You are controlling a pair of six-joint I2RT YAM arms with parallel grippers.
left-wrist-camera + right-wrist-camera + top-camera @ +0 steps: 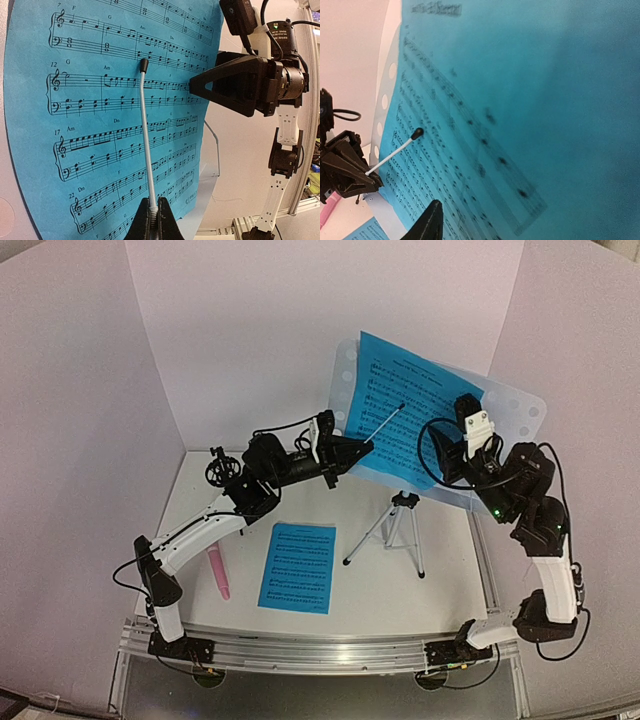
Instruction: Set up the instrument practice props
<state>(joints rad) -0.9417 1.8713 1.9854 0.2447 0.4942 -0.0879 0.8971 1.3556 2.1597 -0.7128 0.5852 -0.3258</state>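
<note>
At the far right of the table (380,590), the silver tripod music stand (398,525) stands upright with its perforated pale desk (515,410) tilted back, and one blue sheet-music page (420,390) stands bowed and partly off that desk. The left gripper (365,448) reaches in from the left with its fingers (165,220) pinched together on the lower end of a thin black-tipped rod (146,135). The rod runs up across the printed staves of the page, its black tip over the middle of the sheet. Where the rod ends inside the grip is hidden by the fingers.

The right gripper (466,405) is up at the right part of the desk, close against the page. Its own camera shows only one dark finger (431,222) at the bottom edge, with the page filling the view and blurred on the right. The other finger is out of sight, so I cannot tell how far apart the fingers stand or whether they touch the sheet.

On the near part of the table, the second blue sheet-music page (298,566) lies flat. The pink stick microphone (218,572) lies just left of it. The small black tripod mic mount (218,468) stands farther back on the left, partly hidden by the left arm.
</note>
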